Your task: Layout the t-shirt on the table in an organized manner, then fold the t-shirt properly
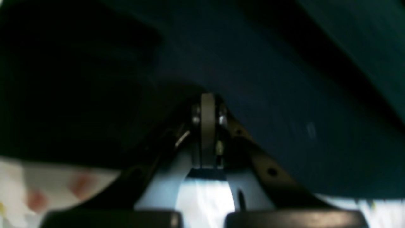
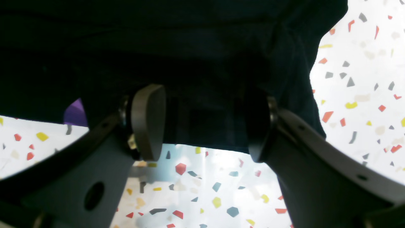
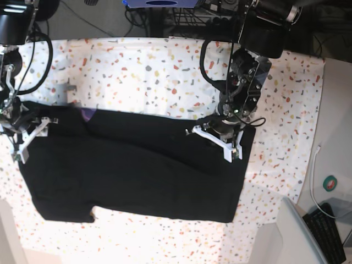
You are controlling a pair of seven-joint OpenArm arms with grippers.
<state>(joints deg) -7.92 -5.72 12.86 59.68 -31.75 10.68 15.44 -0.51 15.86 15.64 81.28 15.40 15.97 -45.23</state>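
The black t-shirt (image 3: 137, 170) lies spread across the speckled table (image 3: 165, 71), with a purple patch (image 3: 87, 114) at its upper left edge. My left gripper (image 3: 217, 140) is moving over the shirt's upper right part. In the left wrist view its pads (image 1: 208, 126) are pressed together at the edge of the dark cloth (image 1: 284, 95), which peaks at the tips. My right gripper (image 3: 34, 136) sits at the shirt's left edge. It is open (image 2: 202, 123), the cloth edge (image 2: 190, 47) lying between the two pads, and the purple patch (image 2: 74, 114) is just to their left.
A plain grey-white surface (image 3: 335, 110) borders the table on the right, with a green tape roll (image 3: 330, 183) and a keyboard (image 3: 330, 231) on it. Cables and equipment (image 3: 165, 11) line the far edge. A small grey item (image 3: 69, 88) lies above the shirt's left side.
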